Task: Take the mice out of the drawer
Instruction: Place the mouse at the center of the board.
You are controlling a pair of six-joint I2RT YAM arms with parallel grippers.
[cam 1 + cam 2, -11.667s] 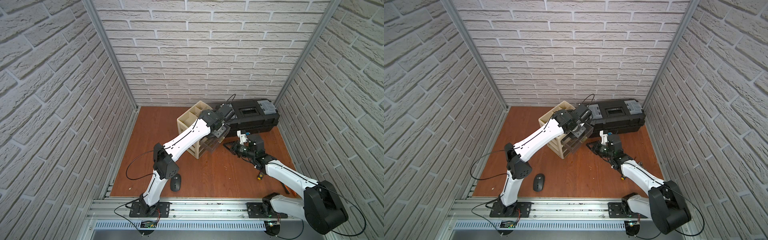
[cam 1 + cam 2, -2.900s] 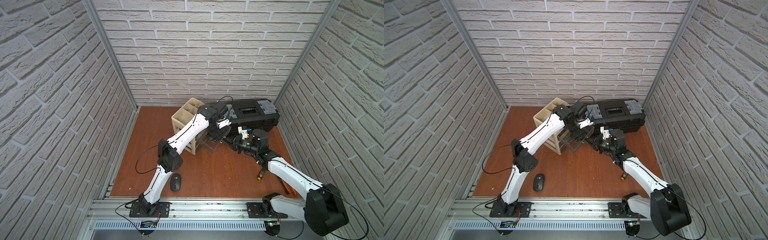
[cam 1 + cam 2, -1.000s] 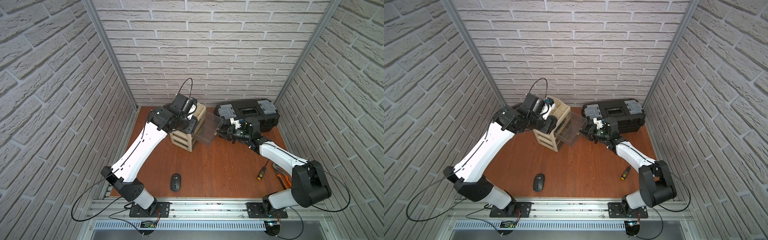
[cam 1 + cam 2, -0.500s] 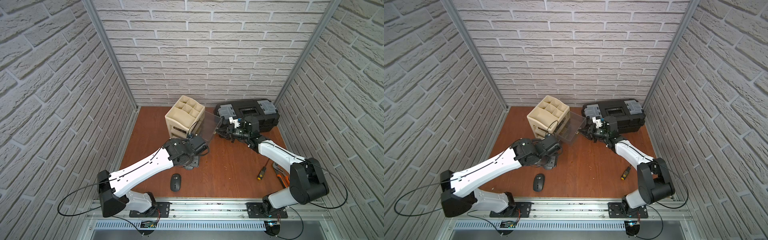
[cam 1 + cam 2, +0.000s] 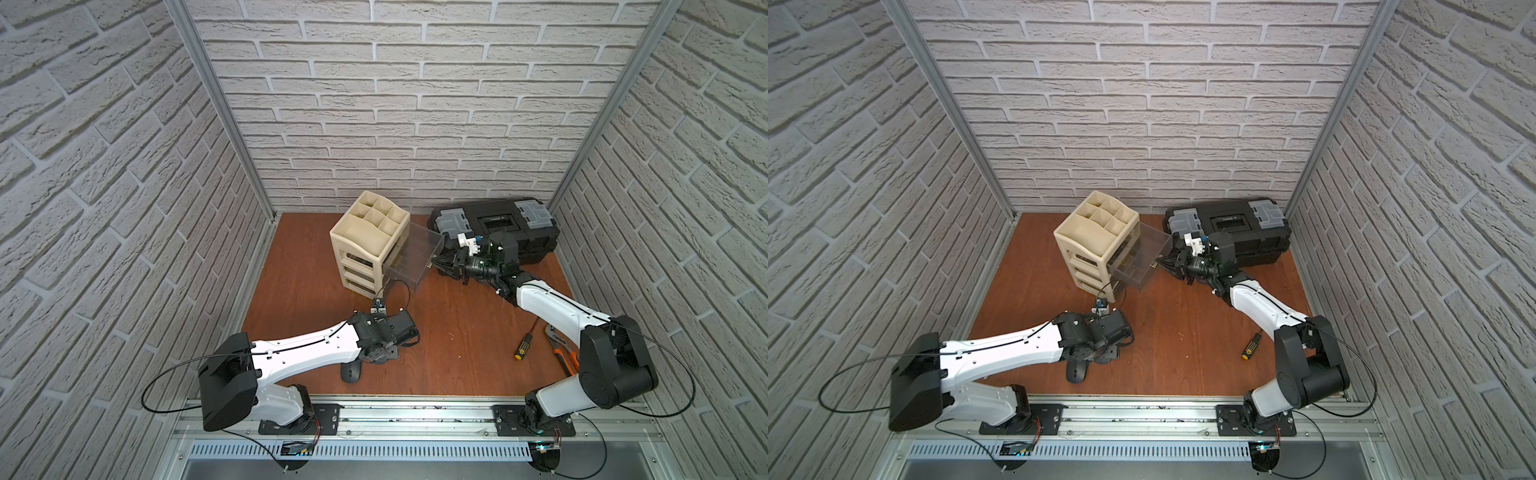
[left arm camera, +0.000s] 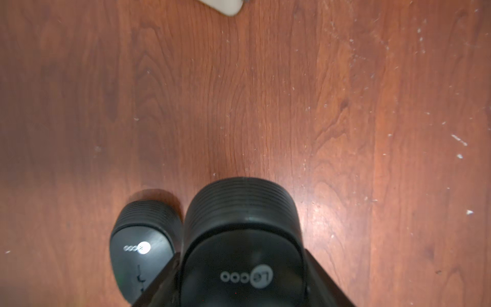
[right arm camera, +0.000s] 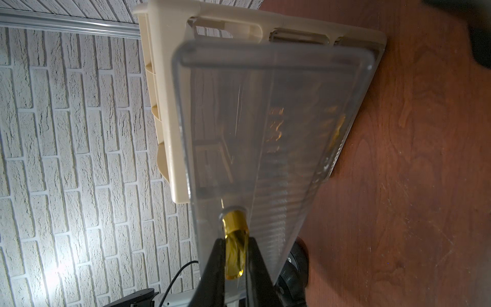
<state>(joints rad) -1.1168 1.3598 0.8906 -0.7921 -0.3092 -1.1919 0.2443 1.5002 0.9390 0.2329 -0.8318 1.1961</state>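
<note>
With left gripper (image 5: 379,354) clamped on held mouse (image 6: 243,239), right gripper (image 5: 441,262) pinched on drawer knob (image 7: 235,226): risk of knocking resting mouse (image 6: 143,244) at set-down.

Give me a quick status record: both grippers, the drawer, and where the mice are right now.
left gripper: closed on held mouse, low over the table
second mouse: lying on the table, close beside the held one
right gripper: shut on gold knob
drawer: clear, pulled out of beige organizer
drawer contents: cannot tell
</note>
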